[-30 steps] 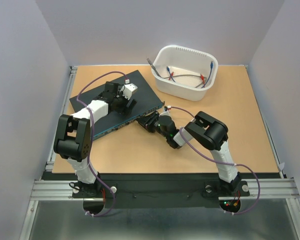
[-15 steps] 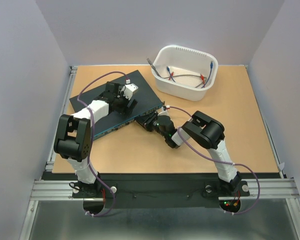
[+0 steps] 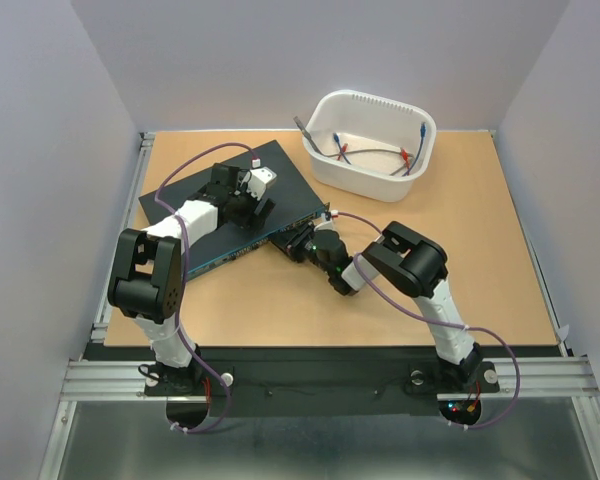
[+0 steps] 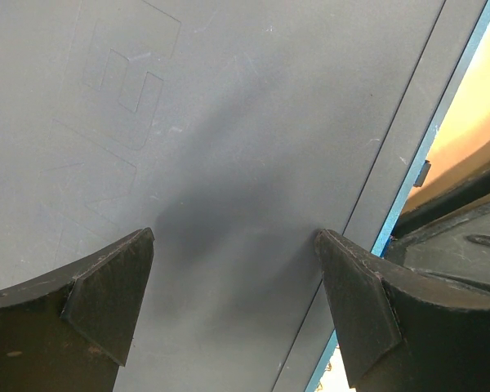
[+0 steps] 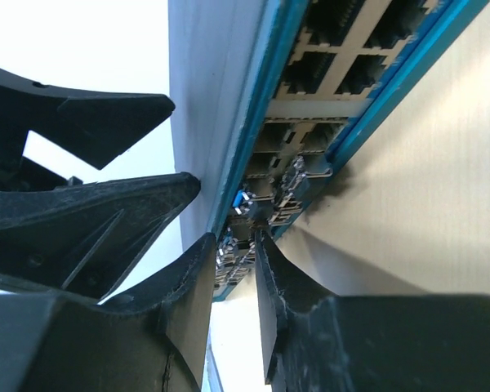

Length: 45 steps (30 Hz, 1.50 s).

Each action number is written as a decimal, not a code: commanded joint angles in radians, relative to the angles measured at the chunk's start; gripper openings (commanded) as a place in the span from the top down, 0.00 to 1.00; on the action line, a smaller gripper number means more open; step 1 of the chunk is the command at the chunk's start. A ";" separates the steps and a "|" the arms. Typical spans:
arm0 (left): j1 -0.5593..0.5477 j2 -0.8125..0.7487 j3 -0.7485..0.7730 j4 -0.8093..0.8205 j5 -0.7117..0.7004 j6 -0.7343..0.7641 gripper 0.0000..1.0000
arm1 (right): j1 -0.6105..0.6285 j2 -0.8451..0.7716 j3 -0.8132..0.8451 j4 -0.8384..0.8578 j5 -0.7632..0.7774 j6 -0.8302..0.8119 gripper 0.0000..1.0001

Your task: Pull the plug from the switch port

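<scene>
The left gripper is not moving compared with a second ago. Its fingers are standing apart and are hovering close over the flat top of the switch; whether they are touching it cannot be told. The switch is lying on the far left part of the table, with its blue socket edge facing near and right.

The right gripper is the one that is changing. During the last second it has been creeping left and a little farther, and it is now reaching the socket edge. In its wrist view the two fingers are almost together, with the small plug, the one with a blue tab, sitting just at their tips. Whether they are already pinching it cannot be told. So the approach seems finished, and the grasp and pull are probably coming next.

Far right, the white tub is holding a few thin cables with blue and red ends; one grey end is sticking over its left rim.
</scene>
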 commanded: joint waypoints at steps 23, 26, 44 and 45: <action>-0.019 0.002 -0.033 -0.007 -0.007 0.004 0.07 | 0.003 -0.002 0.003 0.044 0.029 0.006 1.00; -0.019 0.002 -0.033 -0.007 -0.010 0.004 0.07 | 0.001 -0.018 -0.015 0.044 0.029 -0.005 0.99; -0.018 0.004 -0.032 -0.008 -0.013 0.002 0.07 | 0.003 -0.104 -0.110 0.055 0.002 -0.028 0.99; -0.019 0.004 -0.032 -0.008 -0.014 0.005 0.07 | 0.003 -0.110 -0.118 0.055 0.000 -0.029 0.99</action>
